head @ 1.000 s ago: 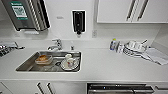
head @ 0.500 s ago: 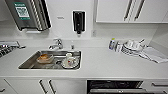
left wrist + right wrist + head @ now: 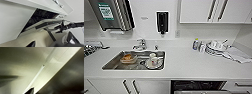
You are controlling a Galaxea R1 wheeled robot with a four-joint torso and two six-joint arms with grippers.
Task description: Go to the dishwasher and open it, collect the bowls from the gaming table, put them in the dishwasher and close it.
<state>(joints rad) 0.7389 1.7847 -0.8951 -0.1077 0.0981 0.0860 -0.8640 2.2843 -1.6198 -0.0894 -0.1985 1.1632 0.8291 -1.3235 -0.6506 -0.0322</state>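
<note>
- A white kitchen counter (image 3: 189,65) is seen from above in the head view, with a steel sink (image 3: 111,65) set into it.
- A mug (image 3: 154,60) on a plate and an orange-brown dish (image 3: 128,58) are left in the sink, apparently waiting to be washed.
- A tap (image 3: 141,44) is mounted behind the sink, and a black soap dispenser (image 3: 162,22) is fixed on the wall above it, within easy reach of the basin.
- A paper towel dispenser (image 3: 111,15) is hung on the wall to the left.
- Stacked crockery (image 3: 216,47) and a small bottle (image 3: 195,44) are placed on the counter to the right, near a folded cloth (image 3: 239,55).
- The dishwasher (image 3: 197,86) is built in under the counter, right of the sink; its dark inside is exposed at the lower edge of the head view, so it is judged to be partly opened.
- In the left wrist view the dishwasher door (image 3: 42,24) is tilted outward, with wire racks visible in the gap behind it.
- The right arm (image 3: 70,25) is reached in toward the door's top edge, presumably to pull it down.
- The left arm's jaws are spread; whether the jaws of the right arm are spread or pressed together cannot be told.
- A pale panel with a long seam is shown close up in the right wrist view.
- No bowls or gaming table are seen here.
</note>
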